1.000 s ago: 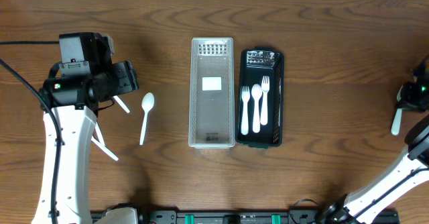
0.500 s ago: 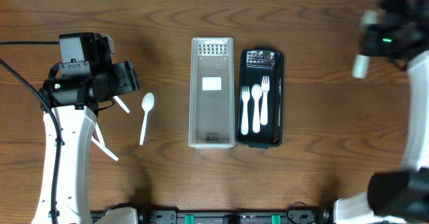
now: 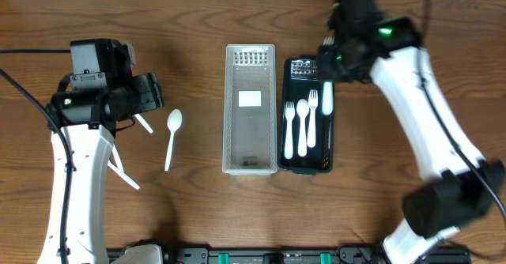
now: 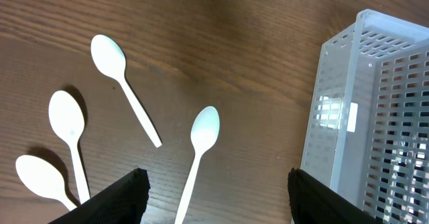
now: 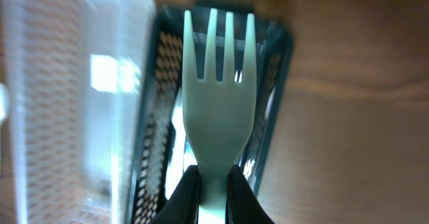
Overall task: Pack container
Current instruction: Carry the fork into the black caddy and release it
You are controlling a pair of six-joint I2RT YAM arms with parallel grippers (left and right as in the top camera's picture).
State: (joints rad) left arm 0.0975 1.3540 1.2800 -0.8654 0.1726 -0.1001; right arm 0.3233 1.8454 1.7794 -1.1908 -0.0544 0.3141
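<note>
the right gripper pinches a white plastic fork by its handle over the black mesh tray, likely to drop it in; the left gripper gapes wide.

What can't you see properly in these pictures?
- Overhead: the left arm covers most of some spoons; only the handles stick out.
- Overhead: the right arm hides a corner of the black basket and how the fork is gripped.
- Right wrist: blur smears everything inside that basket.
- Left wrist: the clear basket runs off the right edge.
</note>
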